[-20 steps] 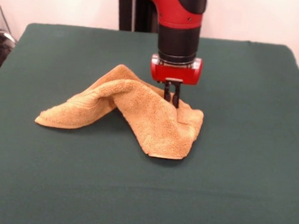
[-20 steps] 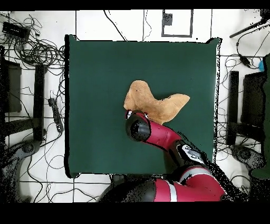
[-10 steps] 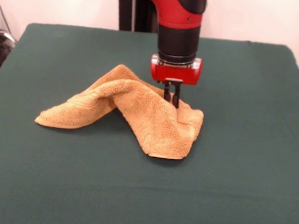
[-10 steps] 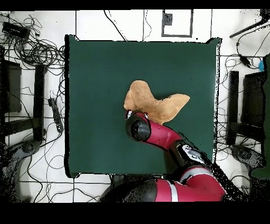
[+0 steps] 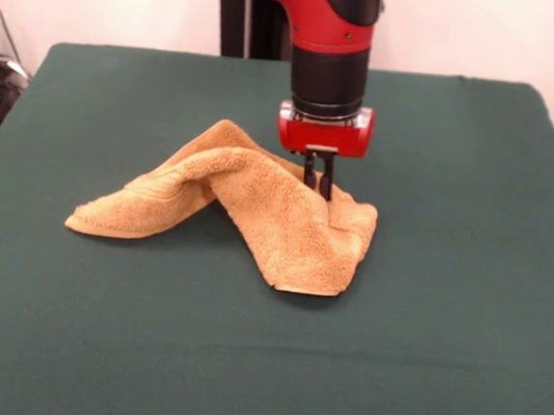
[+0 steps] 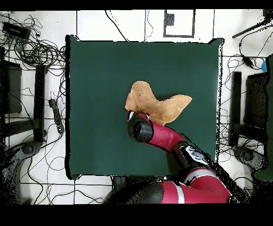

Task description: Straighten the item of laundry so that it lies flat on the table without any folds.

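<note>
**Gripper planted at the towel's far right edge**

The towel (image 5: pixel 248 210) lies near the middle of the table (image 5: pixel 458 359), not flat. In the front view it is bunched into a bent shape: one arm runs out to the left and ends in a hemmed corner lying on the cloth, the other drops toward the near side and ends in a folded, doubled corner at the right. A raised ridge joins the two.

The gripper (image 5: pixel 318 184) comes straight down from above and its two dark fingers stand close together, tips sunk into the towel's far right part, just behind the doubled corner. They look pressed onto a pinch of terry, though the cloth hides the tips, so the hold is a judgement rather than a certainty.

The relation that matters: nearly all the towel lies to the left and near side of the gripper, with the long arm stretching away leftward. Only a small flap sits to its right. So a pull would likely need to go right or far, away from the bulk, to draw the ridge out. The overhead view agrees, with the arm (image 6: pixel 160 136) covering one edge of the towel.
</note>
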You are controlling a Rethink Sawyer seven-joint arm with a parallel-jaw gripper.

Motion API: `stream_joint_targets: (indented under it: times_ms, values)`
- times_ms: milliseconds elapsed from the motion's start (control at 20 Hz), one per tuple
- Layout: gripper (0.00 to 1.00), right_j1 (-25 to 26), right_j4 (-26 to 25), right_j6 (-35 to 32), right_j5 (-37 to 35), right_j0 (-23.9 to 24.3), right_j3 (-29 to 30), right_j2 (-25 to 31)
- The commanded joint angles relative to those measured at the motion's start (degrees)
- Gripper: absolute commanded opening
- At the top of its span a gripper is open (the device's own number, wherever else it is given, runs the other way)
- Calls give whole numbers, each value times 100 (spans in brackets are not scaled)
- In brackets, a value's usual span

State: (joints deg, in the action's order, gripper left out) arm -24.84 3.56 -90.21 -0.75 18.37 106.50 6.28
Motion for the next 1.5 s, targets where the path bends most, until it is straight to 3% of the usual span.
stream_joint_targets:
  times_ms: [50, 850, 1500]
  values:
    - [0, 990, 177, -983, -282, -77, -223, 1187]
    - [0, 818, 266, -1063, -491, -199, -83, 1163]
    - [0, 339, 430, -1332, -543, -816, 173, 625]
